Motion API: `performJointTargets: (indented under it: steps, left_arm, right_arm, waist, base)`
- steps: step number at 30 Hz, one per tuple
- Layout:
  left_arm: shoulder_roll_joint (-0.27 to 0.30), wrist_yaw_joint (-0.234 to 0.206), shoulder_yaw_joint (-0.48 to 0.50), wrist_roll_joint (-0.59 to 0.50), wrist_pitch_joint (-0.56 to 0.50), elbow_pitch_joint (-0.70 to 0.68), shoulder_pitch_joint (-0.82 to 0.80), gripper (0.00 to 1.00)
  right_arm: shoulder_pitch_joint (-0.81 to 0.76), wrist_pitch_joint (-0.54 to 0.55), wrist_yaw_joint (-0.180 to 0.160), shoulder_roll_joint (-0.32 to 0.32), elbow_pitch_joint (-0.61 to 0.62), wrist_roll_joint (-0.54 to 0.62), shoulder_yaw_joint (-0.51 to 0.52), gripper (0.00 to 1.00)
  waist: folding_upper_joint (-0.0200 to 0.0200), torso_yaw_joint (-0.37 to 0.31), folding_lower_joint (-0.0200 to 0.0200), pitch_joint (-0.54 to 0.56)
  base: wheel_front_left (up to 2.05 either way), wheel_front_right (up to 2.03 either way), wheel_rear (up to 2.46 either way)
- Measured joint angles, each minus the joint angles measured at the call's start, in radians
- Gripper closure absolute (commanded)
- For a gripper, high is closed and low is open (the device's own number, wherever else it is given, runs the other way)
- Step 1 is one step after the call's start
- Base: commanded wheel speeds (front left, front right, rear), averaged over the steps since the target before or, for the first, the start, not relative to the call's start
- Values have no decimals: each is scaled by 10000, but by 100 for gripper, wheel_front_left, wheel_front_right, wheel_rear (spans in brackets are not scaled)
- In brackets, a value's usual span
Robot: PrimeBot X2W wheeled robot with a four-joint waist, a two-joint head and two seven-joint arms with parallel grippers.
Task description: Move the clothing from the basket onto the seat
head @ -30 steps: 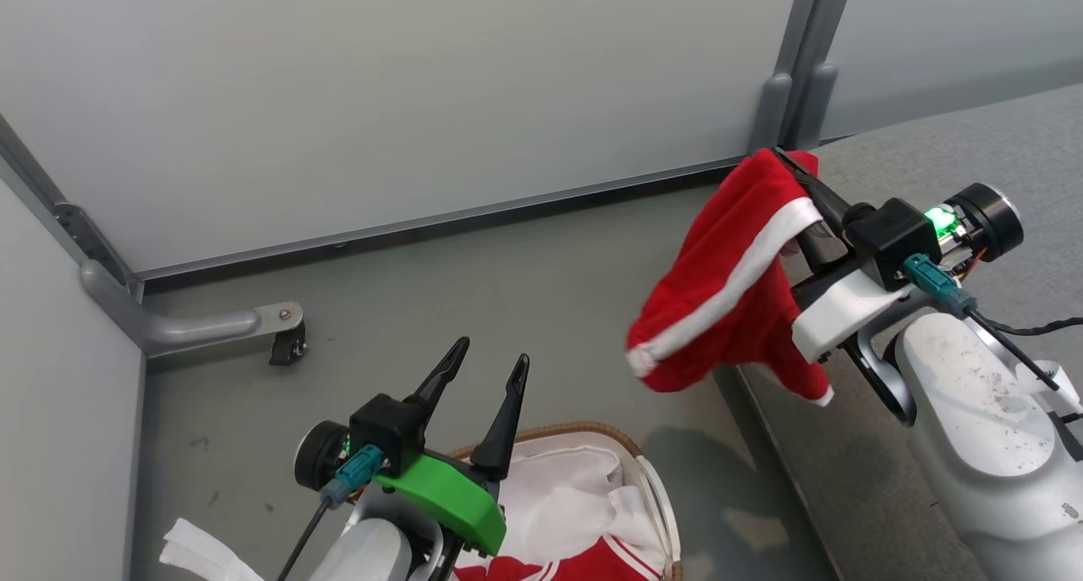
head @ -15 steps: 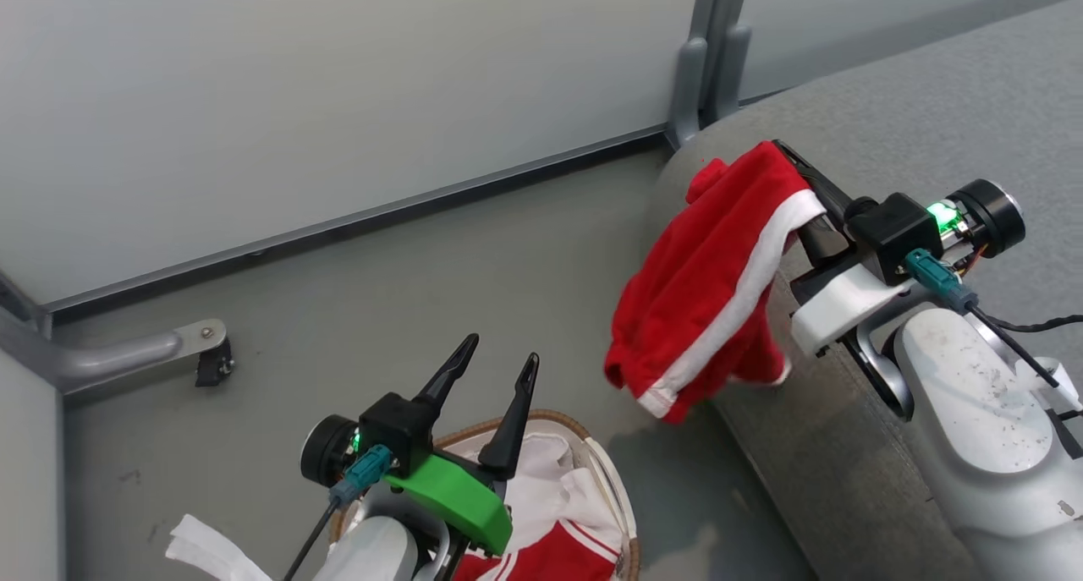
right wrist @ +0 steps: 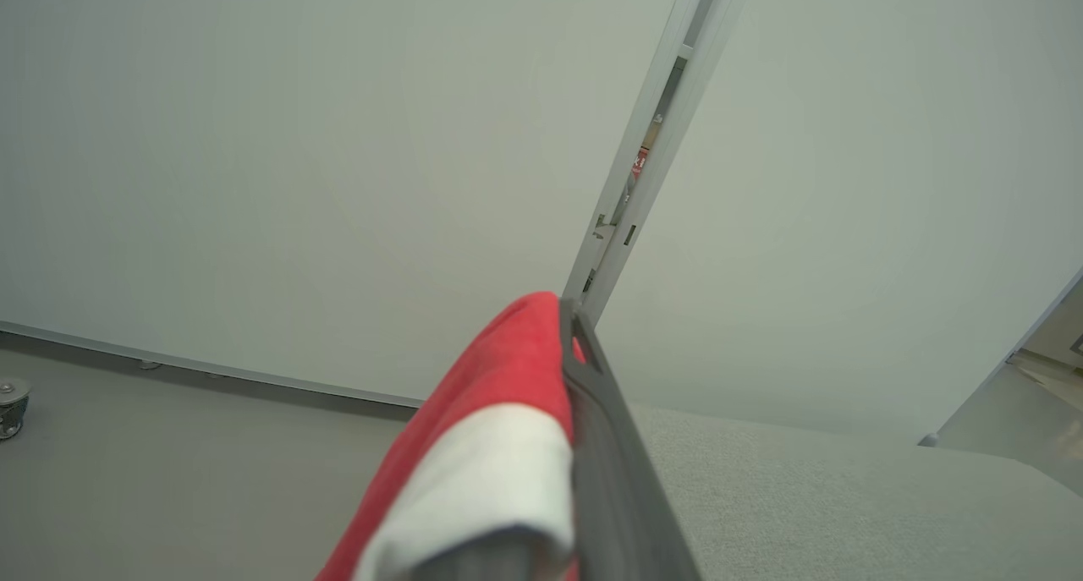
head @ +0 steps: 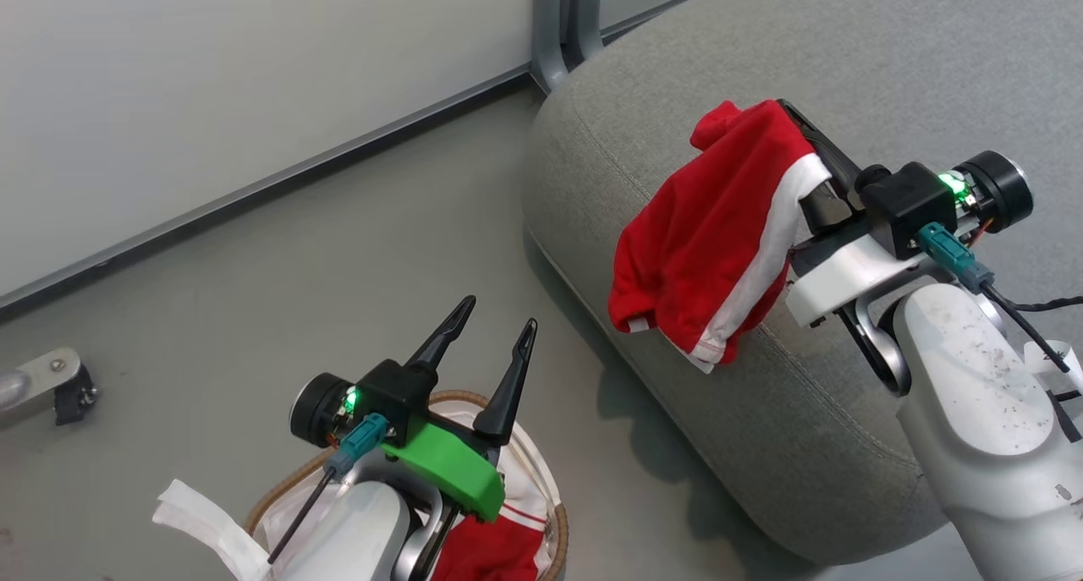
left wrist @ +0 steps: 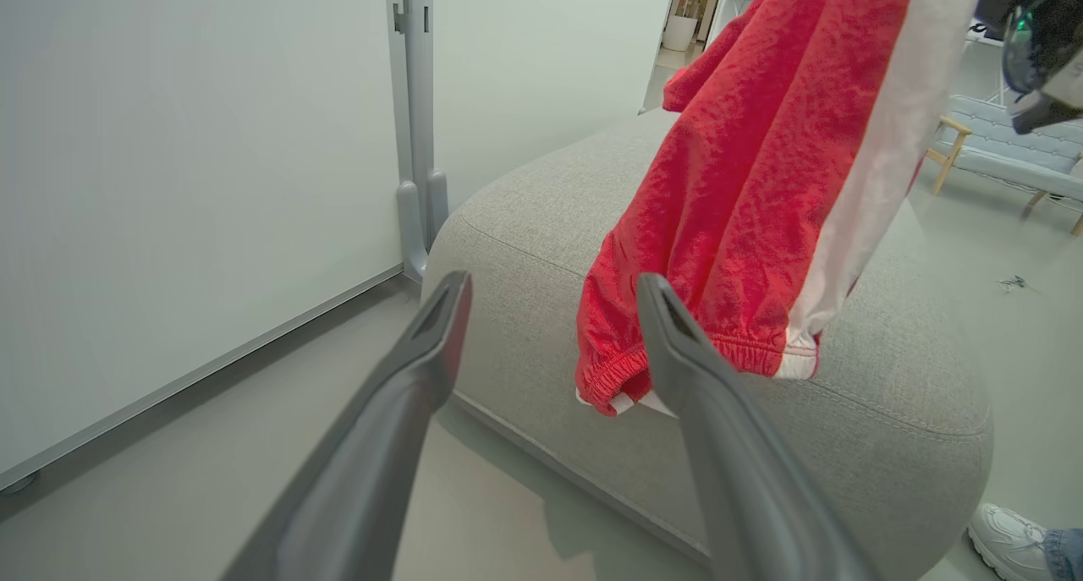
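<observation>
Red garment [head: 711, 234] with a broad white stripe: hangs from the right gripper [head: 787, 109], draped down the side of its fingers; the elastic hem is lowest. In the left wrist view the red garment [left wrist: 744, 183] hangs in front of the seat [left wrist: 525, 226], above its rounded near edge; whether the hem touches the cushion cannot be told. In the right wrist view the cloth [right wrist: 499, 378] lies against the dark finger.

Right gripper: jaws closed together, pinching the top of the red garment; held above the seat [head: 761, 429], near its left end.

Second red garment [head: 491, 547], with white trim: lies inside the basket [head: 288, 490] at the lower edge of the head view, partly hidden by the left arm; a loose white strip on the left arm shows at the basket's left rim.

Left gripper [head: 499, 312]: fingers spread wide, nothing between them; poised over the basket, well apart from the seat. In its own wrist view the left gripper [left wrist: 552, 285] points toward the seat's end.

Surroundings: the basket stands on the grey floor [head: 296, 268], near the seat but apart from it; pale partition panels [head: 211, 73] behind, joined at a grey post [head: 563, 23]; a person's white shoe [left wrist: 1007, 530] beside the seat's far end.
</observation>
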State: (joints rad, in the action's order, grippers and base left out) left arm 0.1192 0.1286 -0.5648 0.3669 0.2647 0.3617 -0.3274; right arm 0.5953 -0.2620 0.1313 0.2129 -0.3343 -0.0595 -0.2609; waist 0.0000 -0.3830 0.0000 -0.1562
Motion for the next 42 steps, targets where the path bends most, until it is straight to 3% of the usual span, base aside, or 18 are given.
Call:
performJointTargets:
  steps: [6, 12, 21, 25, 33, 42]
  left_arm:
    - [222, 0, -150, -77, 2, -8, -323, 0]
    - [537, 0, -443, -94, 2, -113, -914, 0]
    - [890, 2, -591, -178, 0, -280, -1541, 0]
    - [888, 2, -468, -274, 0, -487, -1738, 0]
    - [943, 2, -245, -575, 2, -878, -1966, 0]
    - [1120, 2, 38, -723, 2, -1035, -1982, 0]
  right_arm:
    - [529, 0, 0, 176, -65, 50, 215, 100]
    - [2117, 2, 2, 997, -502, 157, 504, 100]
    - [5058, 0, 0, 2581, -1415, 242, 1666, 100]
    - [5857, -19, 0, 2982, -1919, 341, 2719, 100]
    - [5498, -23, 0, 2640, -2984, 773, 3946, 100]
    - [4437, -25, 2, 1515, -3979, 1308, 4707, 100]
  waist:
    - [0, -455, 0, -632]
    - [0, -573, 0, -1427]
    - [1, -96, 1, -2648]
    - [0, 328, 1, -3052]
    - [0, 994, 1, -4028]
    - [0, 1423, 2, -5160]
  base:
    - [0, 0, 0]
    - [0, 0, 0]
    - [0, 0, 0]
    - [0, 0, 0]
    - [0, 0, 0]
    - [0, 0, 0]
